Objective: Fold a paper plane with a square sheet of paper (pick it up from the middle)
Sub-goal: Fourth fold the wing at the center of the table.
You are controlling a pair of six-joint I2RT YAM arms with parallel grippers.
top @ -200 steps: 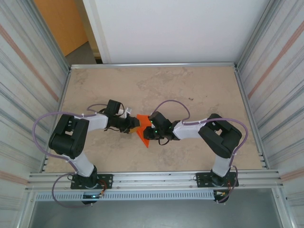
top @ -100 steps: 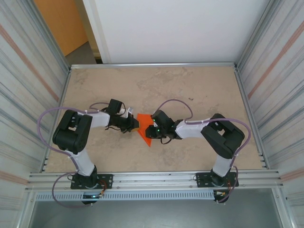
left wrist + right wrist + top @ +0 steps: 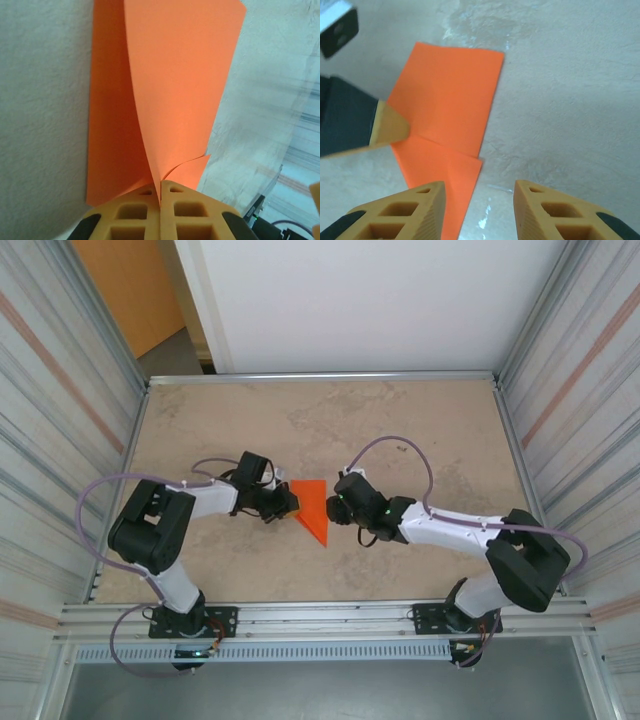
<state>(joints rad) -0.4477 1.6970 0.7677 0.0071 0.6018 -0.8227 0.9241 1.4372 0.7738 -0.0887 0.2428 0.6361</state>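
Observation:
The bright orange paper point(image 3: 313, 508) lies on the table's middle, folded into a narrow pointed shape with its tip toward the near edge. My left gripper point(image 3: 285, 502) is shut on the paper's left edge. In the left wrist view the yellow fingers point(image 3: 135, 215) pinch a raised flap of the paper point(image 3: 175, 85), and the rest lies flat beside it. My right gripper point(image 3: 338, 508) stands open just right of the paper. In the right wrist view its gripper point(image 3: 479, 186) has one finger over the paper's point(image 3: 447, 107) pointed end, and the left gripper's fingertip point(image 3: 390, 129) shows on the paper's edge.
The beige table point(image 3: 420, 430) is framed by metal rails and corrugated side walls point(image 3: 580, 390). A white panel point(image 3: 360, 300) stands behind it, and a dull orange-brown wall panel point(image 3: 125, 290) is at the back left. Purple cables loop over both arms.
The right gripper has let go of the paper and drawn back to the right, with its arm stretching out. The paper now lies more uncovered. The left gripper has closed on the paper.

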